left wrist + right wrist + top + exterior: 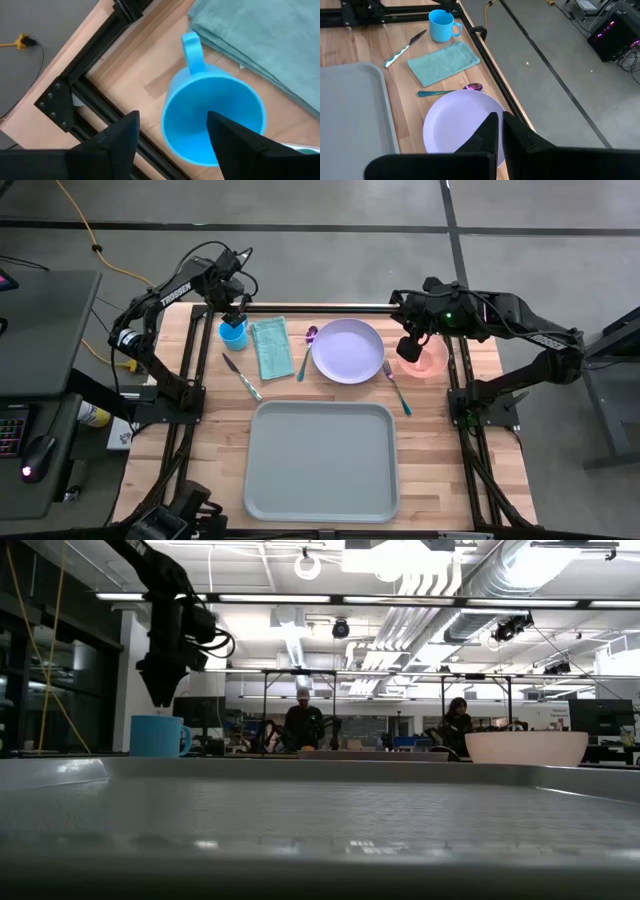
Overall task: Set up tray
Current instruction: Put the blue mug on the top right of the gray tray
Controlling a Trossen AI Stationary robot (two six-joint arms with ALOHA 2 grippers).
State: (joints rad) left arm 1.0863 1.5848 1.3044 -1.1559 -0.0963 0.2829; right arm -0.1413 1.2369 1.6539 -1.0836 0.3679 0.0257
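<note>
- Your tray (320,460) lies bare on the bench's (215,440) near side.
- Left claw (237,318) hovers over the blue mug (234,334), fingers apart, seemingly gripping nothing.
- Right claw (407,346), fingers together, hides part of the pink bowl (428,360).

Table top (440,440) looks like pale wood planks with visible grain, framed in matt black metal rail (100,100). The tray (320,460) is smooth grey-green plastic, slightly sheeny. Right under the left gripper (172,132), the blue mug (215,117) reads as matt plastic; beside it, the teal napkin (260,45) is soft woven cloth.
</note>
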